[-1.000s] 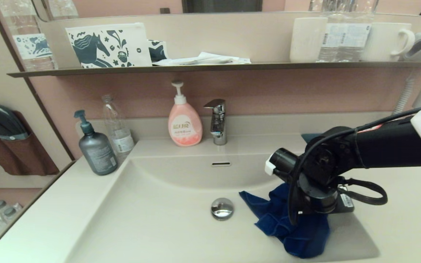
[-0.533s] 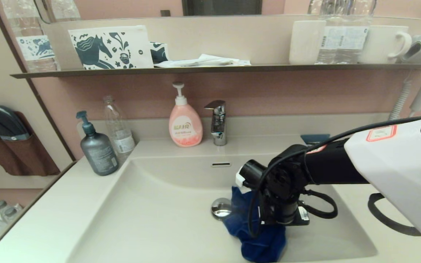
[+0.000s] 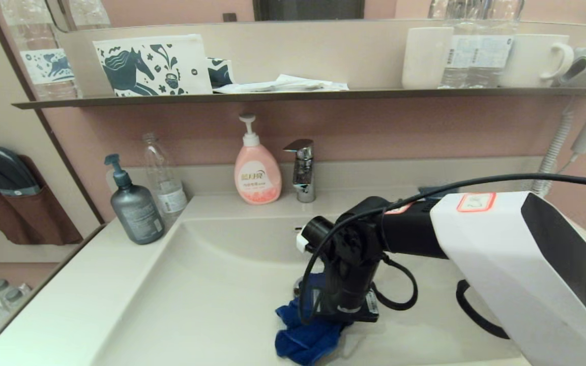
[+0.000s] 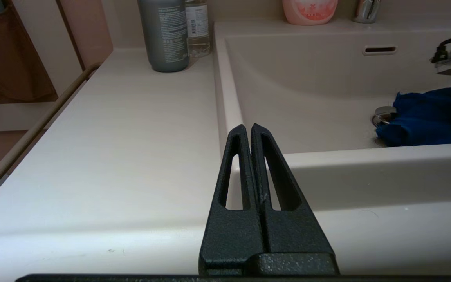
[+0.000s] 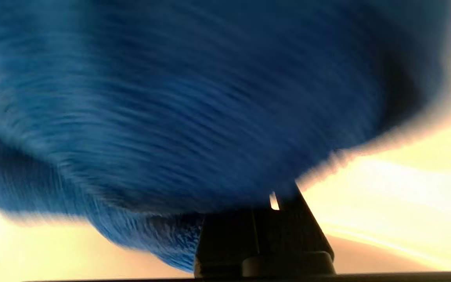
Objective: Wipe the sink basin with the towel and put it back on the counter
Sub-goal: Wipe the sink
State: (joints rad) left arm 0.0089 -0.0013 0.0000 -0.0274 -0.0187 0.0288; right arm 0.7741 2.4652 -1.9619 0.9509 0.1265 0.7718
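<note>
The dark blue towel [image 3: 303,336] lies bunched on the floor of the cream sink basin [image 3: 206,290], just in front of the chrome drain plug [image 4: 383,114]. My right gripper [image 5: 262,203] points down into the basin and is shut on the towel [image 5: 178,102], which covers its fingertips. In the left wrist view the towel [image 4: 425,121] shows beside the drain, below the overflow slot [image 4: 380,49]. My left gripper [image 4: 248,128] hovers shut and empty over the counter [image 4: 123,149] at the basin's front left corner. It is out of the head view.
Along the back edge stand a chrome faucet [image 3: 303,170], a pink soap pump [image 3: 257,175], a clear bottle [image 3: 163,178] and a grey pump bottle [image 3: 135,208]. A dark shelf [image 3: 293,94] with mugs runs above. My right arm mostly hides a teal tray [image 3: 438,191].
My right arm has swept the towel leftward across the basin floor, from the right side to over and past the drain. The towel is now more bunched.
</note>
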